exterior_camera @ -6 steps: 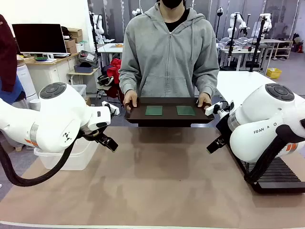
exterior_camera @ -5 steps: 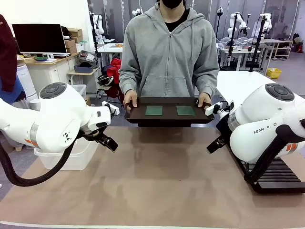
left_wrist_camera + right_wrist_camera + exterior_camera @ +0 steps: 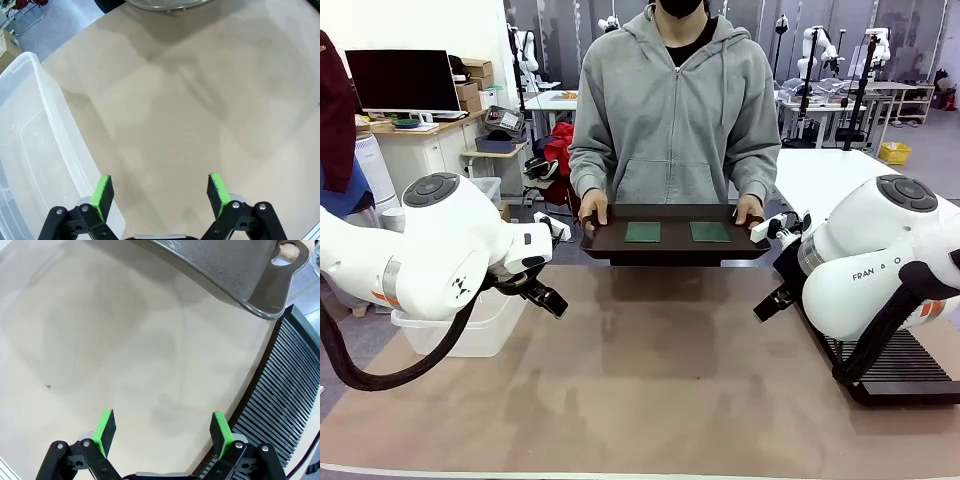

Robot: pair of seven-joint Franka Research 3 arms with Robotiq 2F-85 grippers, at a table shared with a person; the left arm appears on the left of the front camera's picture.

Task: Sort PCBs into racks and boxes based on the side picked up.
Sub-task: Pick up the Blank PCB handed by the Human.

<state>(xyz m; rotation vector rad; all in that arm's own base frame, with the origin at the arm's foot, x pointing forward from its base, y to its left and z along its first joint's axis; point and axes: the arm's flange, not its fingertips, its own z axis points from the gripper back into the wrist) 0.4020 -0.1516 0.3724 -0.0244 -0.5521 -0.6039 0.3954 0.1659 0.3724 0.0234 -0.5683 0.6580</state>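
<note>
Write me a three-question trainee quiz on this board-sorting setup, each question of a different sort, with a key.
1. True or false: the two PCBs lie on the dark tray that the person holds at the far side.
2. The black slotted rack lies on the table by which of the robot's arms? A) left B) right C) midway between them
3. Fill in: the left claw and the right claw both stand ___, holding nothing.
Key: 1 true; 2 B; 3 open.
</note>
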